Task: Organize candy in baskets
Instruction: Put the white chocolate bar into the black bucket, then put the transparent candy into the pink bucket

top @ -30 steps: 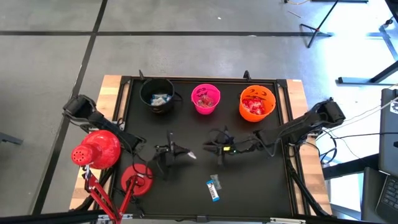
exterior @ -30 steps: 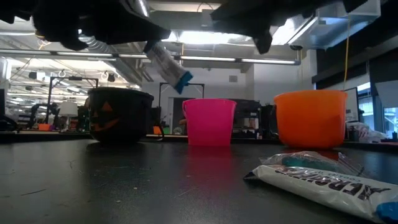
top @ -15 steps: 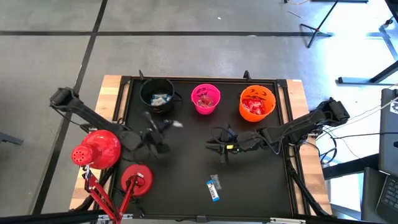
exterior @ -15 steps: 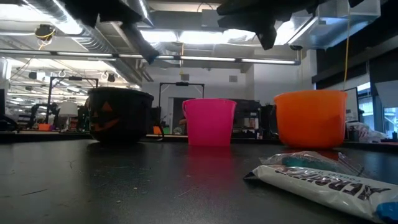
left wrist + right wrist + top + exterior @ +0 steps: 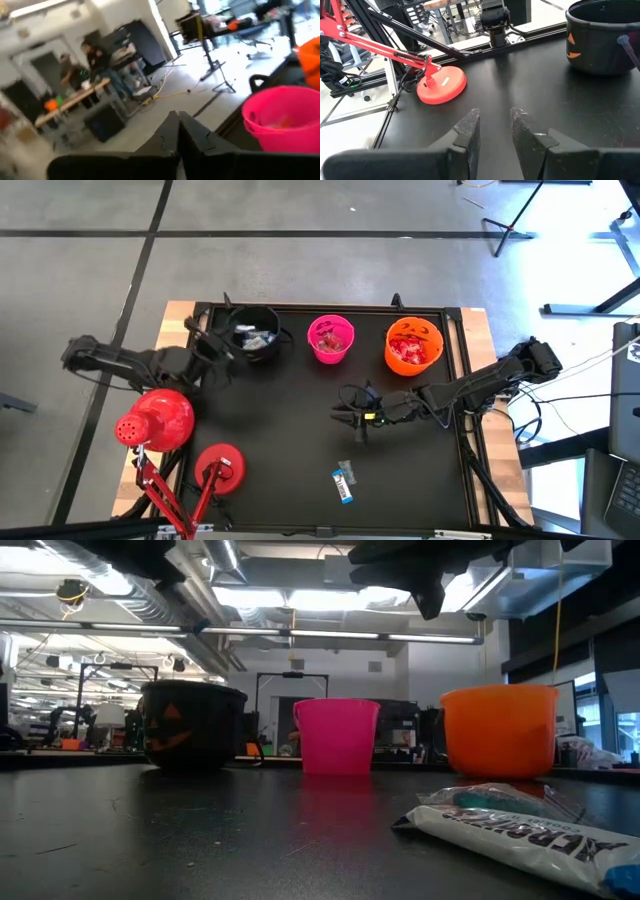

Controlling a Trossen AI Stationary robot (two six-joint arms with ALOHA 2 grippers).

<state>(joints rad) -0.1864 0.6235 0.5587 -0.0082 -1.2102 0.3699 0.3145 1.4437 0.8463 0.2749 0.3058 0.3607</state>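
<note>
Two wrapped candies are left lying on the black surface [image 5: 290, 480], near its front edge and well apart from the baskets. A second ago the left tool [image 5: 214, 345] hung over the middle of the surface with a blue-tipped wrapper pinched in it; now it has swung out to the left rim of the black cauldron basket [image 5: 252, 332], and no wrapper shows in either the high or the low view. My reading is that the piece has been dropped into the cauldron, where pale wrappers lie — so only the two loose pieces are left to sort.

Left arm: stretched in from the left edge of the surface, nearly level, its tool just beside the cauldron's rim, with the fingers [image 5: 169, 134] pressed together on nothing; its wrist camera looks past the pink basket [image 5: 281, 118] into the room.

Right arm: reaching in from the right edge toward the centre, its pose unchanged over the last second. The right tool [image 5: 352, 418] hangs above bare surface, the fingers [image 5: 468, 129] spread a little apart and empty, between the loose candies and the pink basket. The orange basket [image 5: 413, 346] holds red wrappers.
</note>
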